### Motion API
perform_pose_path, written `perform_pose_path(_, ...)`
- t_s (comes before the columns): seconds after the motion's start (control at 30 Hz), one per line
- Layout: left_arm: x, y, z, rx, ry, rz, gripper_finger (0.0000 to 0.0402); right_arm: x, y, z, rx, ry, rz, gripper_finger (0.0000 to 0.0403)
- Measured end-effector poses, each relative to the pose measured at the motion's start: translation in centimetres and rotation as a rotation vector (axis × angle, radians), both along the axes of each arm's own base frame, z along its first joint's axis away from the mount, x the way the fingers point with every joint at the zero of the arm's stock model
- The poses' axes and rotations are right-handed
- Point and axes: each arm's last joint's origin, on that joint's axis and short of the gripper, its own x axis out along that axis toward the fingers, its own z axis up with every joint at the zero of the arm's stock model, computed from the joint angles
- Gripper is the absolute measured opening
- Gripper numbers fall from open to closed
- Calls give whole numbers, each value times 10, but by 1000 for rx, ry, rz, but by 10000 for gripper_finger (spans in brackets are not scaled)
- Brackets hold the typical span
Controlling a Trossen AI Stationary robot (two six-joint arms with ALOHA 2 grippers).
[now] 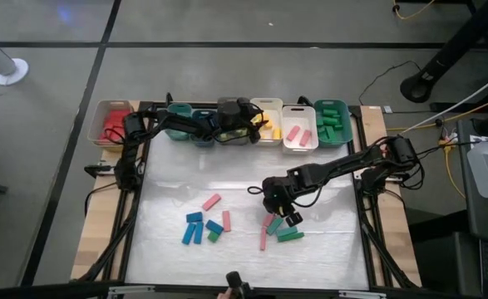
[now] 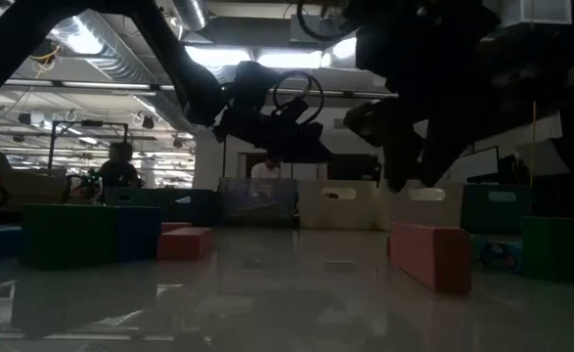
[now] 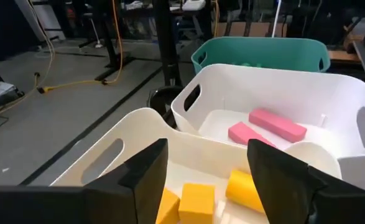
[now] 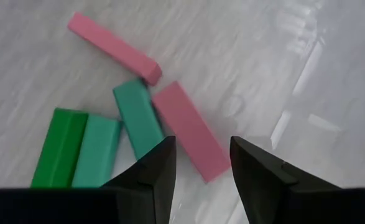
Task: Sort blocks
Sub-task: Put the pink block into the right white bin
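Note:
My left gripper [image 3: 207,149] stands open over the cream bin [image 3: 117,146] at the table's far edge. Yellow blocks [image 3: 198,200] lie on that bin's floor below its fingers, and nothing is between them. My right gripper [image 4: 201,146] hovers open above a pink block [image 4: 191,130] lying flat on the table right of centre [image 1: 292,218]. Beside that block lie a teal block [image 4: 138,118], a second pink block [image 4: 114,46], a pale teal block [image 4: 98,149] and a green block [image 4: 61,146]. More blue, pink and green blocks [image 1: 204,226] lie left of centre.
A row of bins lines the far edge: a tan bin with red blocks [image 1: 110,124], dark teal bins [image 1: 185,123], a white bin with pink blocks [image 3: 275,124] and a teal bin with green blocks [image 1: 332,123]. A person shows in the room beyond [image 2: 120,166].

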Motion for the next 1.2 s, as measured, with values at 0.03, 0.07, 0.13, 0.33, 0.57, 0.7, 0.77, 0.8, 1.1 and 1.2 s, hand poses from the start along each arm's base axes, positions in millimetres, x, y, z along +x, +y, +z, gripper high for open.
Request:
perform_pose_path(0.03,0,0,0,-1,3,0,211,1,0,-3,-3,4,-1,152)
perform_pose_path(0.07,0,0,-1,-3,6,0,212,2,0,-7,-7,19,-2,152)
perform_pose_path(0.13,0,-2,-1,-10,10,-2,212,4,0,-15,-15,45,-5,152)
perform_pose_path(0.33,5,-12,-2,-36,8,-24,208,7,0,-32,-26,98,-6,152)
perform_pose_path(0.57,8,-29,1,18,96,-86,208,10,0,-44,-40,129,1,152)
perform_pose_path(0.7,3,-41,18,22,147,-116,208,10,0,-46,-48,135,13,152)
perform_pose_path(0.77,-2,-47,31,11,169,-125,208,9,0,-47,-49,135,12,152)
perform_pose_path(0.8,-5,-50,36,4,187,-132,208,9,0,-47,-48,136,13,152)
perform_pose_path(1.1,-40,-73,83,-52,307,-158,207,10,1,-48,-6,138,2,152)
perform_pose_path(1.2,-49,-77,90,-96,329,-148,207,11,1,-48,-4,138,-3,152)
